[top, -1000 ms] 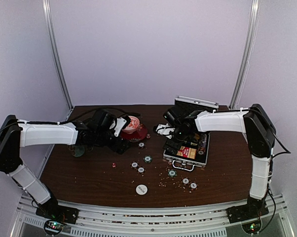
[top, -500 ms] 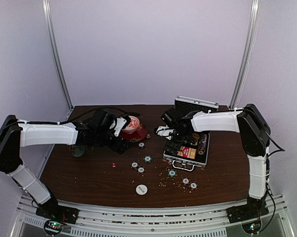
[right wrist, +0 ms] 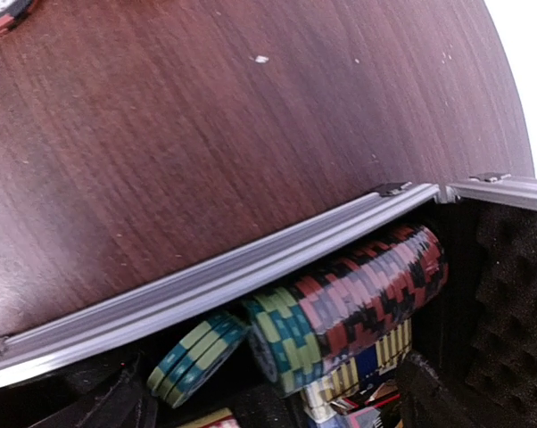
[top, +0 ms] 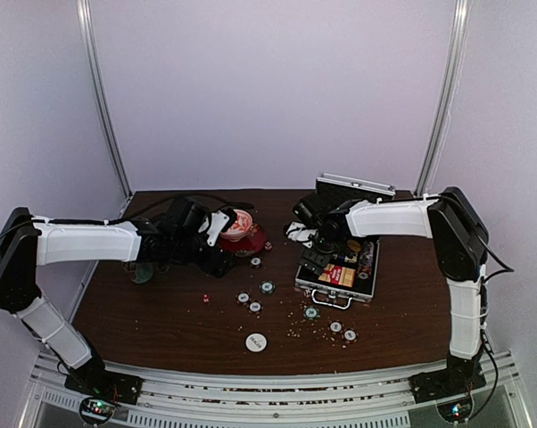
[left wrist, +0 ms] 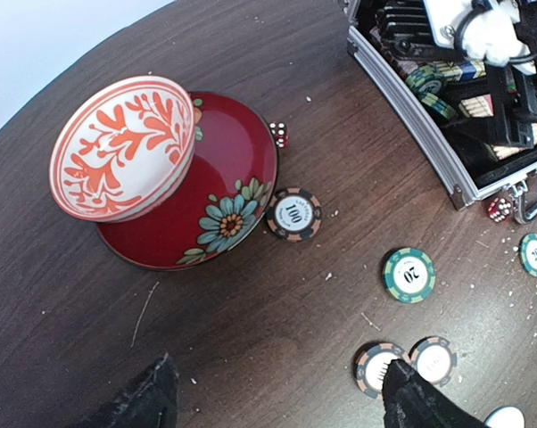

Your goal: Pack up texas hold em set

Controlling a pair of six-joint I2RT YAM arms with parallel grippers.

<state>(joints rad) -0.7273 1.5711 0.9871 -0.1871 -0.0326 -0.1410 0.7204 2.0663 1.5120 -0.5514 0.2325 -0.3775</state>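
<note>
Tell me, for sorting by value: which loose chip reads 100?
The dark-rimmed chip beside the red saucer; the green chip nearby reads 20.

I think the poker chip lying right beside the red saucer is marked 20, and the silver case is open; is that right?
Not quite. The poker chip beside the red saucer is marked 100, as the left wrist view shows; the chip marked 20 lies apart from the saucer, nearer the silver case, which is indeed open.

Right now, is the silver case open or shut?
Open: the lid of the case stands raised at the back, and chip stacks lie visible inside.
</note>
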